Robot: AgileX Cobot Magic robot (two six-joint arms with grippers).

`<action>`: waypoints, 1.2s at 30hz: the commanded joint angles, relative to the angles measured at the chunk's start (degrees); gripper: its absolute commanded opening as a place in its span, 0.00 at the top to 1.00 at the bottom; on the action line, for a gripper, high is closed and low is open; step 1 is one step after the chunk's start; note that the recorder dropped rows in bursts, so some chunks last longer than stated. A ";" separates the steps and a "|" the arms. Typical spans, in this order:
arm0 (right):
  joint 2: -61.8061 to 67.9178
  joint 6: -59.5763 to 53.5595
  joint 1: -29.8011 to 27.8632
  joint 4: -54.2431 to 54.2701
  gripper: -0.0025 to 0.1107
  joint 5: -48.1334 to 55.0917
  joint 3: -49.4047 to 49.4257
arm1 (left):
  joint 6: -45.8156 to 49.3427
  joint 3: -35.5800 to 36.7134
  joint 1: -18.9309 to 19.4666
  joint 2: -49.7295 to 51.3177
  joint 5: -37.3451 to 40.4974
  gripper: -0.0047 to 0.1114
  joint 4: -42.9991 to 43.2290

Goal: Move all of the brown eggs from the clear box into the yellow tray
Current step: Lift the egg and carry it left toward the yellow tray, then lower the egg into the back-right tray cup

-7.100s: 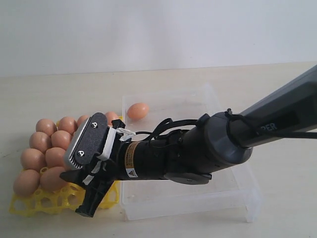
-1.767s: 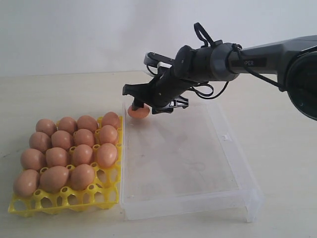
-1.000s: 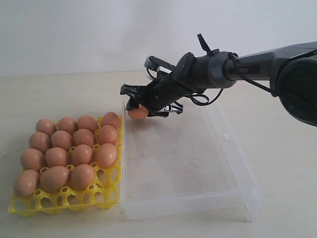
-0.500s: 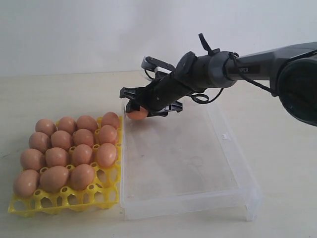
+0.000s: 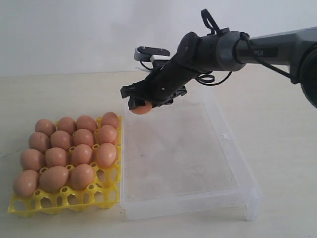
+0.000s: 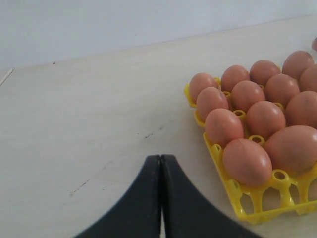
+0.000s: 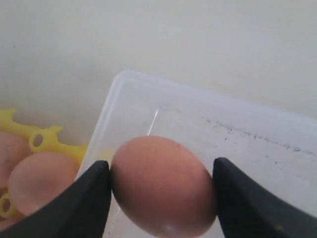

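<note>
The left gripper (image 6: 161, 191) hangs pinched shut and empty over the pale worktop (image 6: 74, 124) near the yellow tray (image 5: 29, 206), where smooth, faintly speckled brown eggs (image 5: 62, 156) fill most cups. Above the far left corner of the clear box (image 5: 188, 206), the right gripper (image 5: 140, 103) clasps one more egg (image 5: 142, 108), with a plain white wall (image 5: 74, 34) behind

Lab-like test bench: pale tabletop (image 5: 59, 94), blank white wall (image 5: 74, 34), robot arm (image 5: 277, 47).
</note>
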 commanded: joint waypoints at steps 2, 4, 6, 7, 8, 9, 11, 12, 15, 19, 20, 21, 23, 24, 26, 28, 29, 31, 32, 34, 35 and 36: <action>-3.32 -0.57 0.05 -5.01 0.98 3.27 0.07 | -0.26 -0.23 -0.28 -0.32 -0.35 0.96 -0.18; -4.10 -0.57 0.05 -5.86 0.98 5.16 0.07 | -0.26 -0.23 -0.28 -0.32 -0.35 0.96 -0.18; -4.70 -0.57 0.05 -6.90 0.98 7.67 0.07 | -0.26 -0.23 -0.28 -0.32 -0.35 0.96 -0.18; -5.07 -0.57 0.18 -7.76 0.98 8.88 0.07 | -0.26 -0.23 -0.28 -0.32 -0.35 0.96 -0.18; -5.33 -0.57 0.30 -8.63 0.98 10.14 0.07 | -0.26 -0.23 -0.28 -0.32 -0.35 0.96 -0.18; -5.62 -0.57 0.49 -9.50 0.98 11.03 0.07 | -0.26 -0.23 -0.28 -0.32 -0.35 0.96 -0.18; -6.50 -0.57 1.22 -11.80 0.98 13.02 0.07 | -0.26 -0.23 -0.28 -0.32 -0.35 0.96 -0.18; -6.80 -0.57 1.49 -12.31 0.98 13.79 0.07 | -0.26 -0.23 -0.28 -0.32 -0.35 0.96 -0.18; -8.19 -0.57 2.57 -12.66 0.98 15.24 0.07 | -0.26 -0.23 -0.28 -0.32 -0.35 0.96 -0.18; -9.86 -0.57 4.30 -15.45 0.98 17.46 0.07 | -0.26 -0.23 -0.28 -0.32 -0.35 0.96 -0.18; -10.06 -0.57 4.94 -16.67 0.98 18.52 0.07 | -0.26 -0.23 -0.28 -0.32 -0.35 0.96 -0.18; -10.32 -0.46 5.45 -18.13 0.98 19.48 0.07 | -0.26 -0.23 -0.28 -0.32 -0.35 0.96 -0.18; -10.66 -0.46 6.73 -20.45 0.98 22.76 0.07 | -0.26 -0.23 -0.28 -0.32 -0.35 0.96 -0.18; -10.79 -0.46 7.50 -21.19 0.98 24.51 0.07 | -0.26 -0.23 -0.28 -0.32 -0.35 0.96 -0.18; -11.18 -0.46 9.01 -22.67 0.98 27.36 0.07 | -0.26 -0.23 -0.28 -0.32 -0.35 0.96 -0.18; -11.29 -0.57 10.55 -23.87 0.98 29.56 0.07 | -0.26 -0.23 -0.28 -0.32 -0.35 0.96 -0.18; -11.29 -0.57 11.42 -24.50 0.98 30.56 0.07 | -0.26 -0.23 -0.28 -0.32 -0.35 0.96 -0.18; -11.43 -0.45 13.00 -25.72 0.98 31.88 0.07 | -0.26 -0.23 -0.28 -0.32 -0.35 0.96 -0.18; -11.43 -0.45 13.84 -26.20 0.98 32.48 0.07 | -0.26 -0.23 -0.28 -0.32 -0.35 0.96 -0.18; -11.43 0.01 15.31 -27.31 0.98 33.17 0.07 | -0.26 -0.23 -0.28 -0.32 -0.35 0.96 -0.18; -11.50 0.85 15.99 -28.22 0.98 33.28 0.07 | -0.26 -0.23 -0.28 -0.32 -0.35 0.96 -0.18; -11.50 1.47 16.61 -28.93 0.98 33.28 0.07 | -0.26 -0.23 -0.28 -0.32 -0.35 0.96 -0.18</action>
